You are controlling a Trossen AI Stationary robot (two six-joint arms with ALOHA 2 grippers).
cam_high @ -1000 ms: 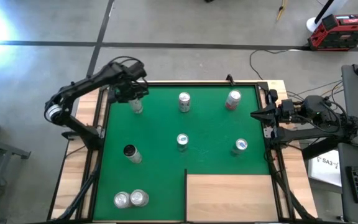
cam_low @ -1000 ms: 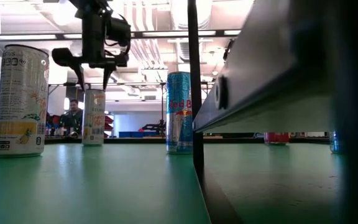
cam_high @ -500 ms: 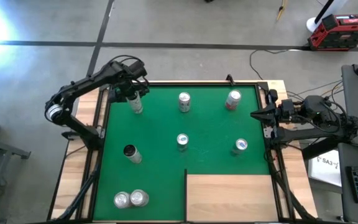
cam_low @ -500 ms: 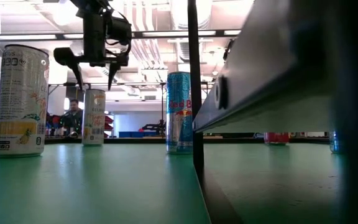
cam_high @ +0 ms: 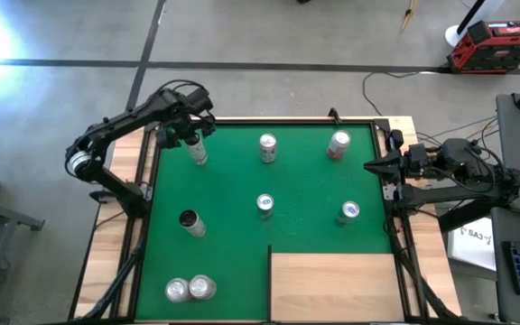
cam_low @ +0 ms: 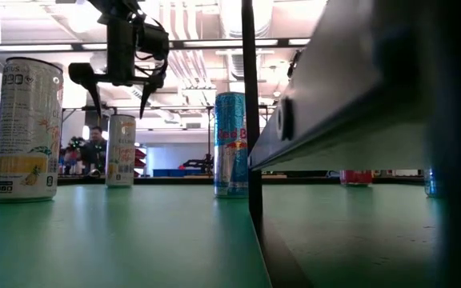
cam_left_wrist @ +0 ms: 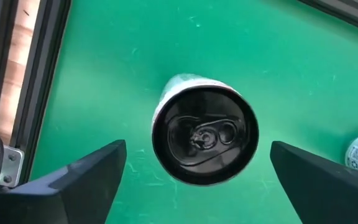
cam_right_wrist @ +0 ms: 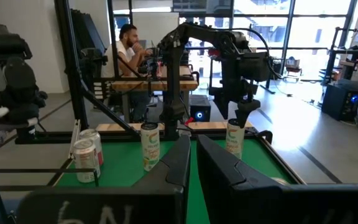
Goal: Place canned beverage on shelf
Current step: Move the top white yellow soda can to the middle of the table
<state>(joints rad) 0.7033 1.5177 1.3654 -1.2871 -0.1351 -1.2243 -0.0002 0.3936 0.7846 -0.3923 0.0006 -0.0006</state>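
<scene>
Several beverage cans stand upright on the green mat (cam_high: 233, 181). My left gripper (cam_high: 189, 135) hangs open over a white can (cam_high: 197, 152) at the far left, pointing down. Its fingertips (cam_low: 145, 102) stand just above the can's top (cam_left_wrist: 205, 137), one on each side, and do not touch it. The shelf (cam_high: 332, 284), a pale plywood panel, lies at the near right with nothing on it. My right gripper (cam_high: 368, 165) waits shut at the table's right edge, pointing level over the mat.
Other cans stand at the far middle (cam_high: 267, 147), the far right (cam_high: 338, 143), the centre (cam_high: 264, 205) and centre right (cam_high: 348, 211). A black-topped can (cam_high: 190, 222) stands at the left and two cans (cam_high: 190, 288) at the near left. Black rails (cam_high: 143, 171) border the mat.
My left gripper has opened wider while it stayed over the white can at the far left. The can has not moved.
</scene>
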